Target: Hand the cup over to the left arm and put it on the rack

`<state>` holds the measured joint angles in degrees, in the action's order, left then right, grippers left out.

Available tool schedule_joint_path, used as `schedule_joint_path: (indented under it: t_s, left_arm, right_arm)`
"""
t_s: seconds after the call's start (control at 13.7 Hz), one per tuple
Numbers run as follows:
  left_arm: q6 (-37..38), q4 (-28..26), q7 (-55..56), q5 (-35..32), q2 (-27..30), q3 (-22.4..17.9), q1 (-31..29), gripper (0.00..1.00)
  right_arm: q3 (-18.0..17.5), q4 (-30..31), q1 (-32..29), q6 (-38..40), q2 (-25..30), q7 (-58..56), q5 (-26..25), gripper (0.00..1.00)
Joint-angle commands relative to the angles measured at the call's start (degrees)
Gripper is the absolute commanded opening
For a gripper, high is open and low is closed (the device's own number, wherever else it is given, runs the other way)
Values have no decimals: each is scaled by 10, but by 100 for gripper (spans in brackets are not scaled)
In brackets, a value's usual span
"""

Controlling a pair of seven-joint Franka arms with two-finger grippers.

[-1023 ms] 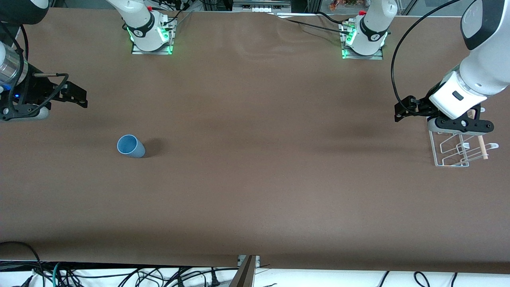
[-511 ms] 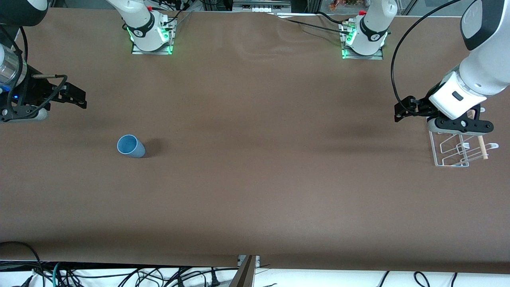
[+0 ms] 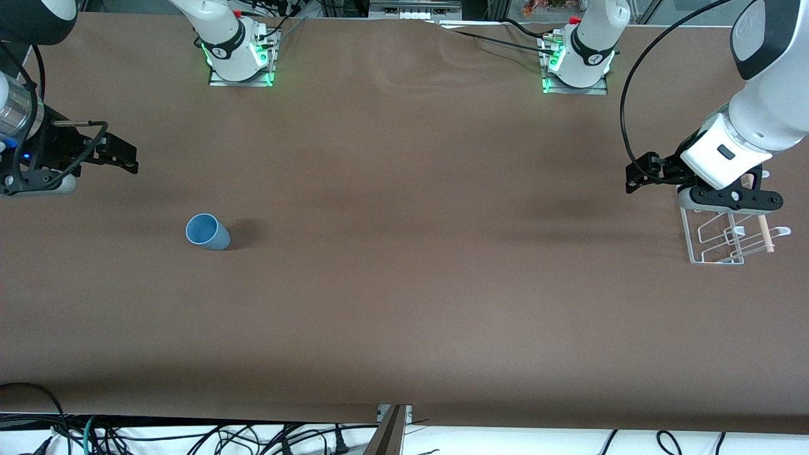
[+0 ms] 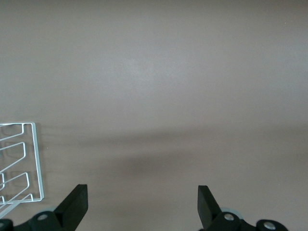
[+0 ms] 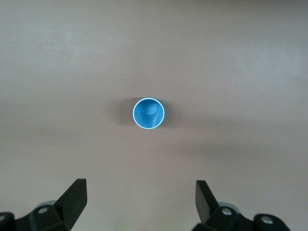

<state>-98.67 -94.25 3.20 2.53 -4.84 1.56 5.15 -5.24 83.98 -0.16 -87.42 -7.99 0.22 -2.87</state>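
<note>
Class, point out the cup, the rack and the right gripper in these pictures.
cup (image 3: 206, 231): front view, on its blue side wall.
rack (image 3: 713, 260): front view, on its white wire base edge.
right gripper (image 5: 139, 202): right wrist view, midway between its open fingertips.

You see the cup (image 3: 206, 232) standing upright on the brown table (image 3: 404, 284), toward the right arm's end. The right gripper (image 3: 120, 157) hangs at its 10 o'clock, well apart. At the left arm's end, the left gripper (image 3: 637, 174) hovers just beside the rack (image 3: 727, 237), at its 10 o'clock
</note>
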Motion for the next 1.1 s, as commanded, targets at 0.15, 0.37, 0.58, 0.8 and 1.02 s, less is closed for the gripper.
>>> schedule_joint_path:
  t_s: [0.15,0.37,0.58,0.8,1.02]
  left_arm:
    - [10,16,1,-11,-6,2,0,100]
    - [10,16,2,-11,-6,1,0,100]
    - [10,17,1,-11,-6,1,0,100]
    - [10,17,2,-11,-6,2,0,100]
    - [10,16,1,-11,-6,1,0,100]
  right_arm:
    - [-6,70,-15,-49,2,8,-19,100]
    - [-4,119,-27,-113,-11,7,-19,100]
    - [6,179,-27,-202,-39,2,-18,100]
    - [19,209,-27,-273,-83,-1,-16,100]
    - [28,247,-27,-345,-105,-1,-16,100]
